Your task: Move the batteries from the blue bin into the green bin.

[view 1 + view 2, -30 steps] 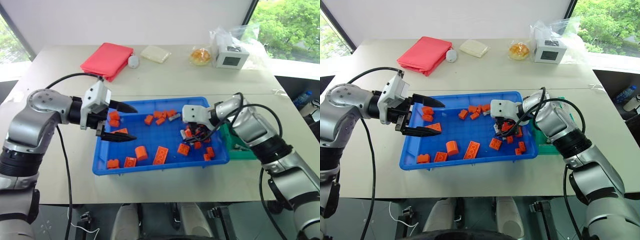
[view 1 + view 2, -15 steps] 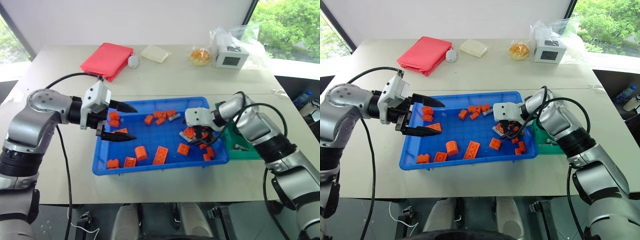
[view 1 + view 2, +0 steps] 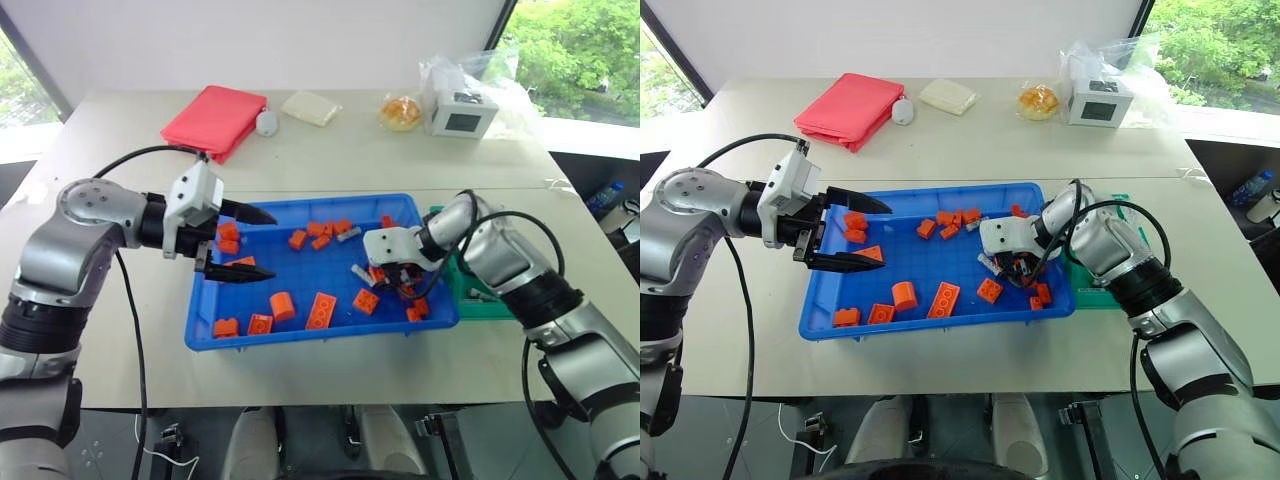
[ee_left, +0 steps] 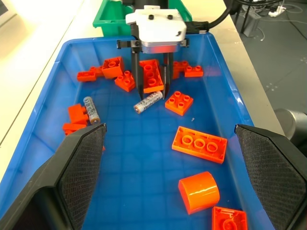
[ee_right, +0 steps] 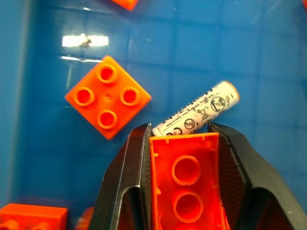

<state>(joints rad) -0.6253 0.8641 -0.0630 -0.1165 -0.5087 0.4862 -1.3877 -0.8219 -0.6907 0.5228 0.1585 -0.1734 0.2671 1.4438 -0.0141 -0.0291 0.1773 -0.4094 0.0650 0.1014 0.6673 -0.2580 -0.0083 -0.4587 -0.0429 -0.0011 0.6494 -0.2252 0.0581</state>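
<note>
Orange plastic is sitting between the black fingers of the right gripper (image 4: 153, 93): in the right wrist view the two fingers are pressing against both sides of an orange brick (image 5: 184, 187), and a battery (image 5: 196, 115) is lying on the tray floor just past the fingertips, touching the brick's far edge. From the left wrist view the same battery is lying slantwise beneath the gripper, next to a square four-stud brick (image 4: 179, 102). The gripper is therefore closing on the brick rather than on the battery, though whether a fingertip is also touching the battery is hard to make out.

A second battery (image 4: 90, 109) is resting nearer the tray's side wall, beside a cluster of small orange bricks. Both are lying inside the blue bin (image 3: 300, 340), which is standing on the pale table (image 3: 330, 160) with more orange bricks scattered across its floor. The green bin (image 3: 480, 300) is standing just beside the blue bin's right end, partly hidden behind the right arm.

The left gripper (image 3: 245, 243) is hovering over the left end of the blue bin with its fingers spread wide and nothing between them.

At the far side of the table a folded red cloth (image 3: 215, 120) and a small white box (image 3: 460, 115) are lying.
</note>
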